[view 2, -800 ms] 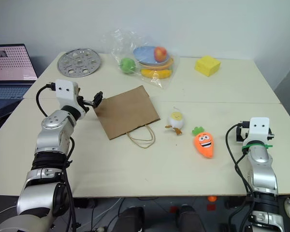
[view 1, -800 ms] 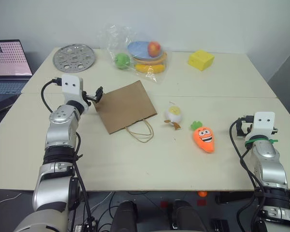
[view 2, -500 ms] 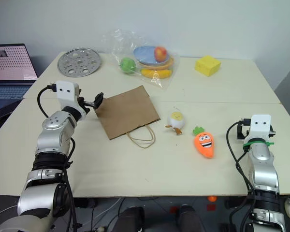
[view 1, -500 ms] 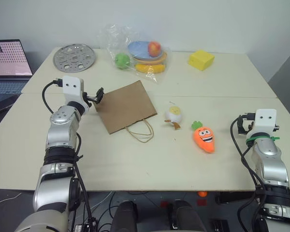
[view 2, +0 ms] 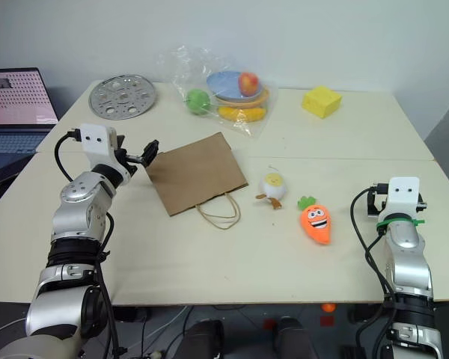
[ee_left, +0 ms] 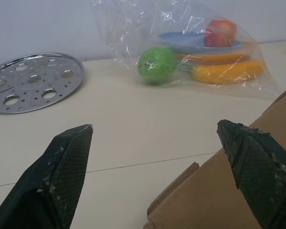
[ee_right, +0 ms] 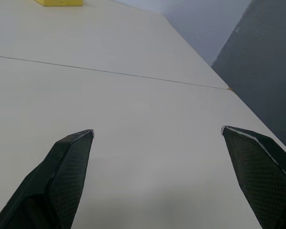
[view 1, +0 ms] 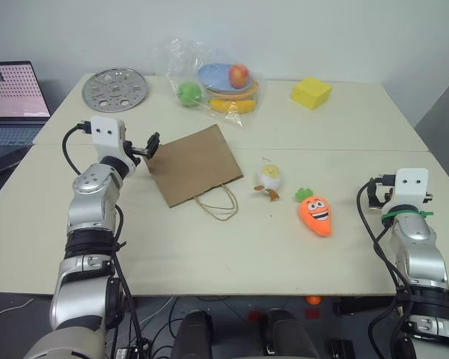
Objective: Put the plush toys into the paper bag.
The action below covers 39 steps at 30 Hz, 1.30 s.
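Lying just beside left end effector (ee_left: pixel 155 143): paper bag (view 1: pixel 194 164)

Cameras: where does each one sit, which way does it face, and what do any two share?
Head pair: looks down over the table, paper bag and both plush toys; both arms show.
Left wrist: looks along the open left gripper past the bag's corner at the clear bag of fruit and metal disc.
Right wrist: looks along the open right gripper over bare tabletop toward the yellow block.
Shared: fruit bag, disc and block also show from the head.

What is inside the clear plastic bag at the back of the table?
The clear plastic bag holds a green ball, a red apple, a banana and stacked plates; anything beneath them is hidden.
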### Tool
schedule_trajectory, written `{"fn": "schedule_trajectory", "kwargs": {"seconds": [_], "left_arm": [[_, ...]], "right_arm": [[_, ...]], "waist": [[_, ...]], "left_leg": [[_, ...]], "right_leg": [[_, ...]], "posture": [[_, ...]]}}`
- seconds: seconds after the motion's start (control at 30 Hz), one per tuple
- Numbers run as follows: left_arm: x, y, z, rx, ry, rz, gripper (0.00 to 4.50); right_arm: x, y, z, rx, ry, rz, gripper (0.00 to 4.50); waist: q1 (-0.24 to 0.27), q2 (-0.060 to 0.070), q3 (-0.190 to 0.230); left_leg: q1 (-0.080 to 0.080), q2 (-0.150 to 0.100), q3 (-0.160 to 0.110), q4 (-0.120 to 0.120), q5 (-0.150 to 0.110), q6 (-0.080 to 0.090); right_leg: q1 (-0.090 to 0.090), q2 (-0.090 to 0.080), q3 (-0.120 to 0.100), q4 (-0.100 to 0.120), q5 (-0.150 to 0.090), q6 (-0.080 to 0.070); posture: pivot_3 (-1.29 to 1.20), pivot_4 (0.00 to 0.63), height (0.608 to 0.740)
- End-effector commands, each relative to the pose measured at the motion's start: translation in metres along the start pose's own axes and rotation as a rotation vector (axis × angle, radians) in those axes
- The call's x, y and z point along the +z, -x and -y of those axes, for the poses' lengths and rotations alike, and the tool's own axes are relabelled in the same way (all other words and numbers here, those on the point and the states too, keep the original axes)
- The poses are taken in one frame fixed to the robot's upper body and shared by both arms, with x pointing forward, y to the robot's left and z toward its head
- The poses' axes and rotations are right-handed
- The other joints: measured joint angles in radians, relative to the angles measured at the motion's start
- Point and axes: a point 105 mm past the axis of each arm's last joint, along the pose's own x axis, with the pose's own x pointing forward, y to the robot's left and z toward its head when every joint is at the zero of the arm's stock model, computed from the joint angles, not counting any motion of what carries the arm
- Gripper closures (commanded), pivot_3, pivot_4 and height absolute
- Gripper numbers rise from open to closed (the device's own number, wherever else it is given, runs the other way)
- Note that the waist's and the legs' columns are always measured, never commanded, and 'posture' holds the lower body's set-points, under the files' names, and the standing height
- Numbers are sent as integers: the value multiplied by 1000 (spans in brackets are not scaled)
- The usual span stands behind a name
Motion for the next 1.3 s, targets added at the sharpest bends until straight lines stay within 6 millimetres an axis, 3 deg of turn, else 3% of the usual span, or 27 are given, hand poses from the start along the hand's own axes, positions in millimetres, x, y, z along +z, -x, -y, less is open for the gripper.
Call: {"fn": "schedule_trajectory", "kwargs": {"seconds": [0.03, 0.17, 0.3, 0.4, 0.5, 0.63, 0.7, 0.83, 1.0, 1.27, 1.3], "left_arm": [[27, 6, 4, -83, -20, 77, 23], [44, 26, 25, -340, -133, 64, 23], [50, 59, 61, -684, -203, -11, 23], [42, 77, 82, -846, -248, -90, 23], [30, 90, 101, -971, -328, -158, 23], [5, 92, 120, -1062, -454, -206, 23], [-5, 83, 126, -1039, -491, -199, 23], [-21, 75, 136, -1038, -504, -204, 23], [-32, 56, 137, -954, -527, -184, 23], [-38, 46, 142, -926, -528, -183, 23], [-38, 42, 139, -906, -530, -187, 413]], "right_arm": [[25, 2, 8, 33, -42, 88, 0], [43, 10, -3, 209, -109, 134, 0], [66, 34, -34, 516, -111, 174, 0], [76, 59, -58, 747, -95, 170, 0], [83, 99, -87, 1039, -62, 143, 0], [85, 138, -110, 1264, -15, 99, 0], [86, 146, -116, 1304, 10, 89, 0], [91, 143, -120, 1268, 6, 105, 0], [101, 141, -123, 1214, -61, 128, 0], [99, 146, -125, 1188, -53, 121, 0], [97, 145, -123, 1175, -49, 114, 0]], "waist": [[0, 0, 0], [-4, 0, 0], [-3, 1, 0], [-2, 1, 0], [0, 1, 0], [1, 1, 0], [3, 1, 0], [3, 0, 0], [3, 0, 0], [2, 0, 0], [3, 0, 0]], "left_leg": [[0, 0, 0, 0, 0, 0], [0, 0, 0, -1, 0, 0], [0, 1, 0, -2, 0, 0], [1, 1, 0, -2, 0, 0], [1, 1, 0, -1, 0, 0], [1, 1, 0, -1, 0, 0], [1, 1, 0, 0, 0, 0], [0, 0, 0, 0, 0, 0], [0, 0, -1, 0, 0, 0], [-1, 0, -2, 0, 0, 0], [-1, 1, -2, 0, 0, 0]], "right_leg": [[0, 0, 0, 0, 0, 0], [0, 0, 0, 0, 0, 0], [0, 0, 0, 0, 0, -1], [0, 0, 0, 0, -1, -2], [0, 0, 0, 0, -3, -6], [0, -1, 0, 0, -4, -7], [1, -1, 0, -1, -5, -9], [0, -1, 0, -1, -5, -8], [0, 0, -1, 0, -4, -7], [0, 0, -2, 0, -4, -6], [0, 0, -2, 0, -4, -6]], "posture": [[0, 150, 740], [0, 150, 740], [0, 150, 740], [0, 150, 740], [0, 150, 740], [0, 150, 740], [0, 150, 740], [0, 150, 740], [0, 150, 740], [0, 150, 740], [0, 150, 740]]}}
